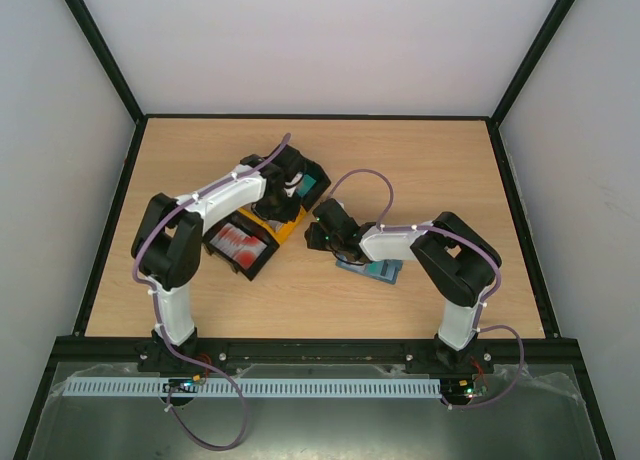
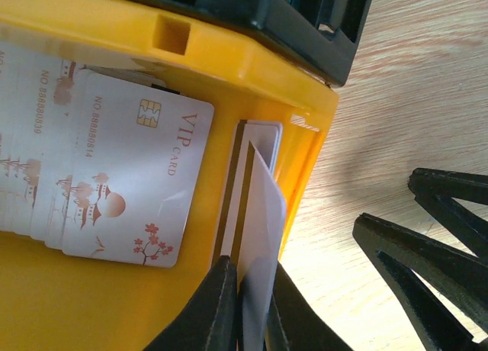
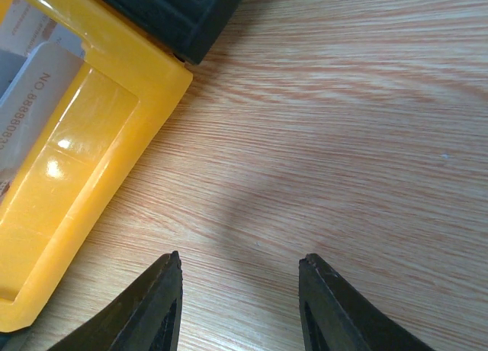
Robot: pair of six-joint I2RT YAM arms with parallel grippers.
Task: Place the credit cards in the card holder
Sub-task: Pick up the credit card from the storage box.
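My left gripper (image 2: 250,271) is shut on the edge of a white credit card (image 2: 263,214), held upright at the right side of the yellow tray (image 2: 91,305). Several more white cards with pink printing (image 2: 133,183) lie fanned in that tray. In the top view the left gripper (image 1: 290,192) is over the yellow tray (image 1: 285,230). My right gripper (image 3: 240,268) is open and empty above bare table, just right of the tray (image 3: 84,160). The slate-blue card holder (image 1: 372,270) lies on the table under the right forearm, partly hidden.
A black tray (image 1: 240,248) holding red-printed cards stands front left of the yellow tray. Another black tray with a teal card stack (image 1: 311,188) is behind it. The right gripper's black fingers (image 2: 427,240) show close to the yellow tray's right wall.
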